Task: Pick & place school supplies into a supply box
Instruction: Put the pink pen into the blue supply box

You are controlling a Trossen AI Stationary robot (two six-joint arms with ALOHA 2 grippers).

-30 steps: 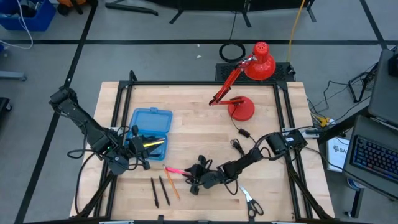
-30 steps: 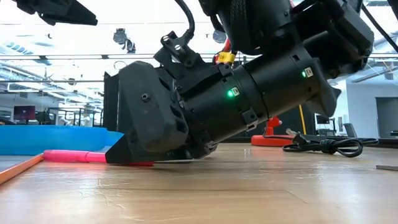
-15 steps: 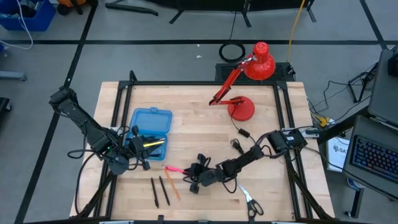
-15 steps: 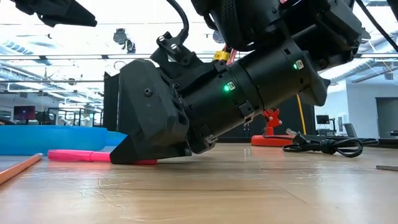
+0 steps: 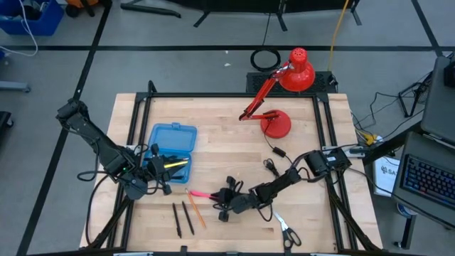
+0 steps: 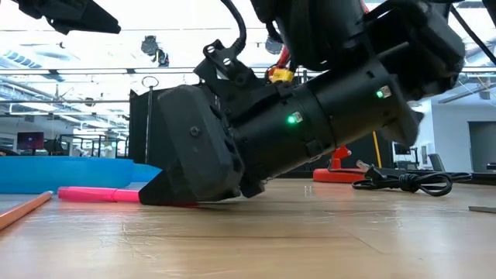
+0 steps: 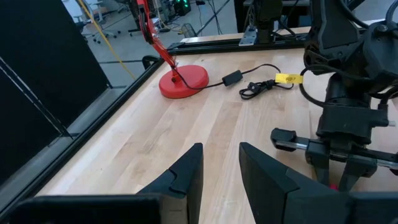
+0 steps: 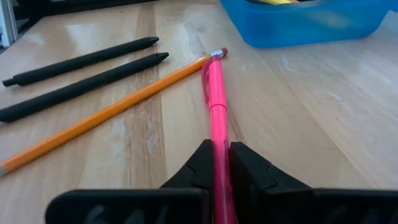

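A pink pen lies on the wooden table near its front edge, with my right gripper shut on its right end. The pen's far tip meets the eraser end of an orange pencil. Beside it lie two black pens. The blue supply box rests flat at the left with yellow items inside. My left gripper waits open at the box's near side with nothing between its fingers. Scissors lie at the front right. My right gripper pinches the pink pen's end nearest it between its two fingers. The fingers come from the table's right, slanting down, and lie along the pen. The pen's free length rests level on the table.
A red desk lamp stands at the back right, and its black cable is bundled just behind my right arm. The table has a dark metal frame around it. Bare wood lies between the box and the lamp.
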